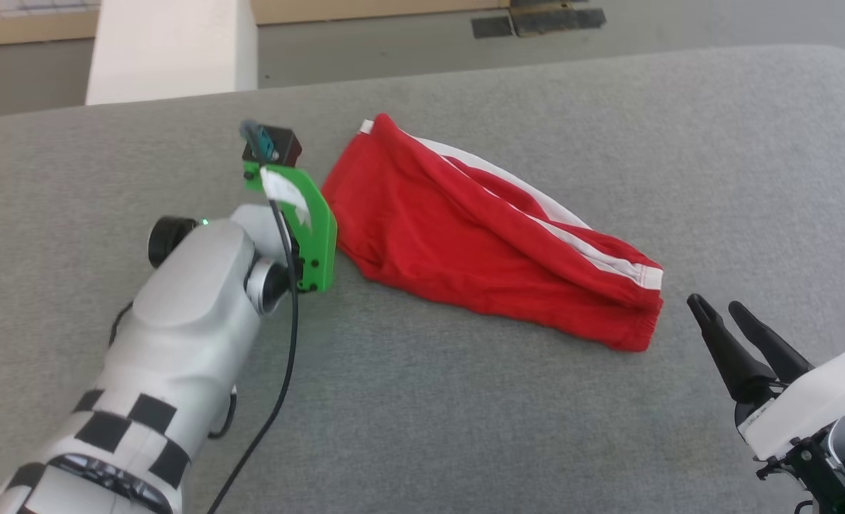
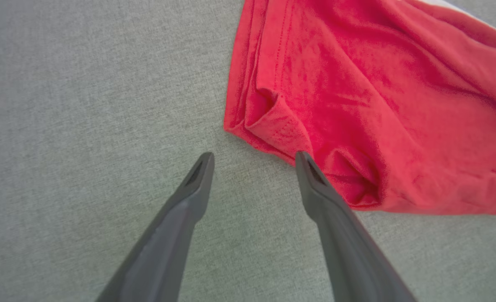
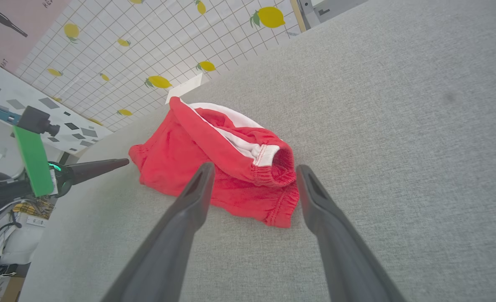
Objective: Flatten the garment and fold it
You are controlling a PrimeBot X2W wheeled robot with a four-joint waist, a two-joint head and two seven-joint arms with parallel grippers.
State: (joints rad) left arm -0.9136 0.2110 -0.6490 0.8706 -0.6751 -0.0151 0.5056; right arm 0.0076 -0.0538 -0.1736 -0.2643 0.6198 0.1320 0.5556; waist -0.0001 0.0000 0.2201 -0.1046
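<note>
Both jaws stand spread and empty, with the shorts (image 1: 479, 243) bunched on the grey surface (image 1: 608, 107) between them, long axis running from one to the other, leg hem (image 2: 273, 126) just ahead-right of the nearer left jaws.

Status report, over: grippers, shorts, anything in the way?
Left gripper open, at edge of red shorts. Right gripper open, off their opposite end, apart. Shorts rumpled, unfolded, ungripped. Nothing blocking.

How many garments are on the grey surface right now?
1: the shorts, bunched on the surface, between the open left gripper and open right gripper, held by neither. Another beneath them would be hidden.
</note>
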